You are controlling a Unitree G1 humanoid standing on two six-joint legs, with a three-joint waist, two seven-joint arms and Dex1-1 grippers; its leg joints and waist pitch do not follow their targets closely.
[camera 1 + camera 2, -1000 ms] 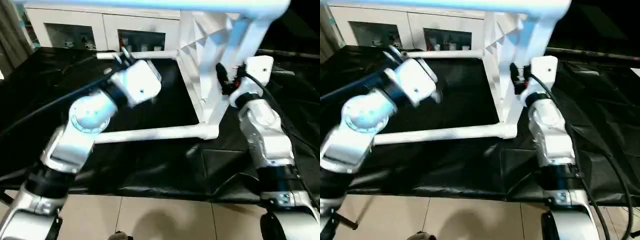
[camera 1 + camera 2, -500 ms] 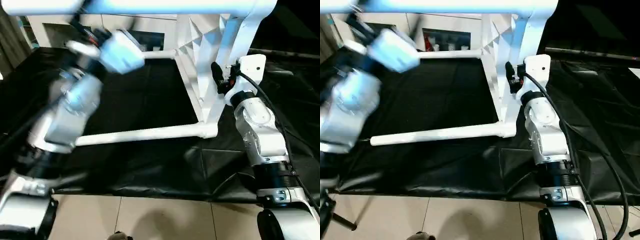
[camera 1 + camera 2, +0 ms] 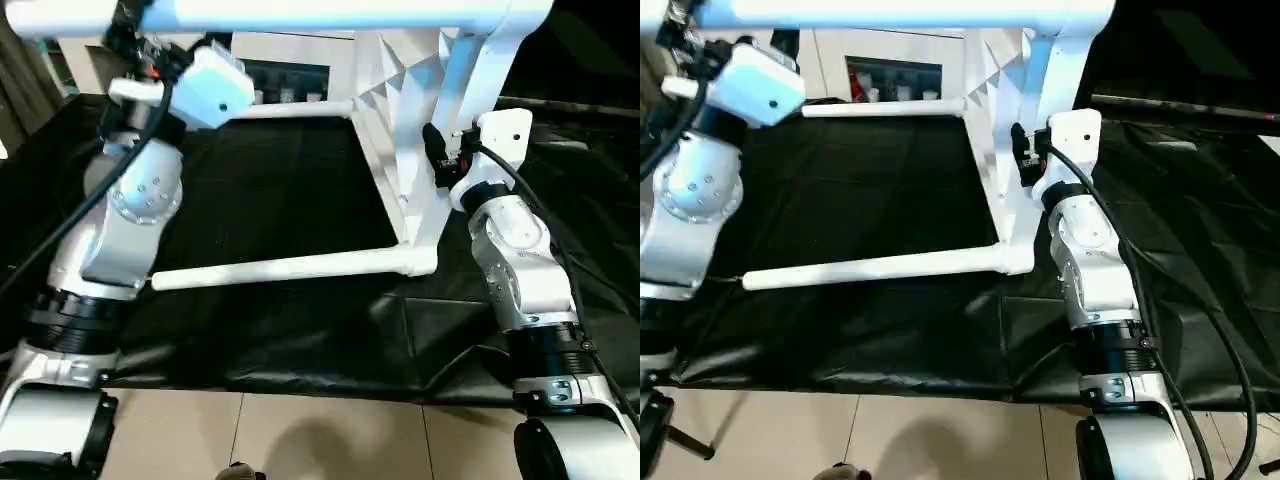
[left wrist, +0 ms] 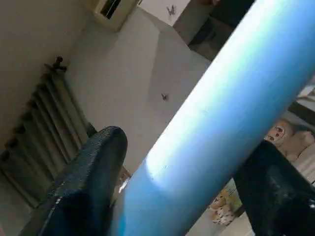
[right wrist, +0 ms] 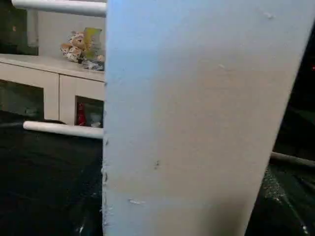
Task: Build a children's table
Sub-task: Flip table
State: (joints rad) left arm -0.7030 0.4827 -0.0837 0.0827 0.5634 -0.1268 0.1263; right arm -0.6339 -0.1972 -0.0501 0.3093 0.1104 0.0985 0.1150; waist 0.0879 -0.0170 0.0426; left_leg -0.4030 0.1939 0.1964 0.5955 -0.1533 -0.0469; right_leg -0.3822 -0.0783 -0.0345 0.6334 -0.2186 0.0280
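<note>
Left gripper [image 4: 172,196]: raised to the top leg [image 3: 300,14] of the children's table; 2 black fingers [image 4: 88,182] stand apart, 1 on each side of the tube, which lies between them; whether the pads press it I cannot tell.

Right gripper [image 3: 440,160]: at the tabletop's [image 3: 425,110] edge, well below the corner where the top leg joins; whether its fingers are apart or clamped I cannot tell.

Tabletop: stands on its edge on the black-covered work table [image 3: 280,200], ribbed underside facing the left arm.

Top leg: runs level from the tabletop's upper corner toward the left arm.

Near leg [image 3: 290,268]: runs from the tabletop's lower corner socket, low over the black cover.

Far leg [image 3: 295,108]: runs from the tabletop's far side, low over the cover, along the front of the white cabinet [image 3: 270,55].

White cabinet: behind the tabletop, beyond the work table.
</note>
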